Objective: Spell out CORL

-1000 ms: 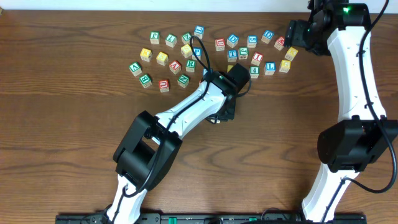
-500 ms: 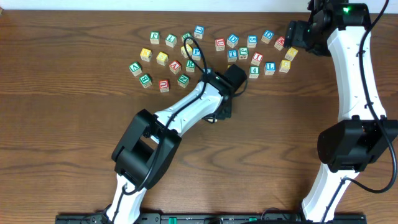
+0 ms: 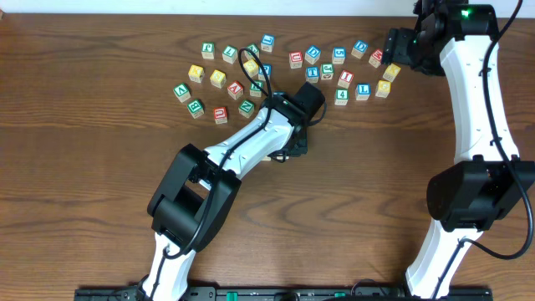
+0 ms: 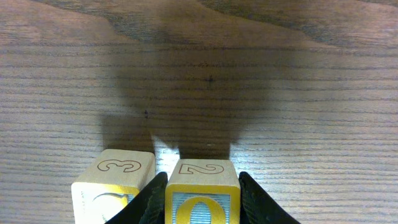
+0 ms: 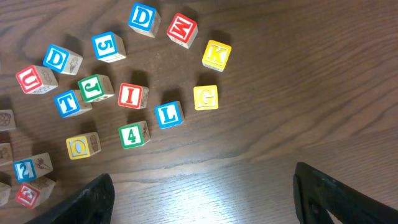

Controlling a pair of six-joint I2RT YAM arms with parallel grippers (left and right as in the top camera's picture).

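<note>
My left gripper (image 4: 203, 179) is opening around a yellow O block (image 4: 202, 194) with a 2 on its side. The block is right beside a yellow block (image 4: 115, 182) with a 3 on its side, low on the wooden table. In the overhead view the left gripper (image 3: 287, 147) sits in front of the block cluster, and both blocks are hidden under the arm. My right gripper (image 5: 205, 199) is open and empty, held high at the back right (image 3: 393, 46). A blue L block (image 5: 168, 114) lies below it.
Several letter and number blocks are scattered along the back of the table (image 3: 251, 79). In the right wrist view I see a yellow G (image 5: 206, 98), yellow K (image 5: 216, 55), red I (image 5: 132, 96), green 4 (image 5: 132, 134) and another yellow O (image 5: 83, 145).
My left arm has shifted a little to the left with the O block in its jaws. The right arm has not moved.
</note>
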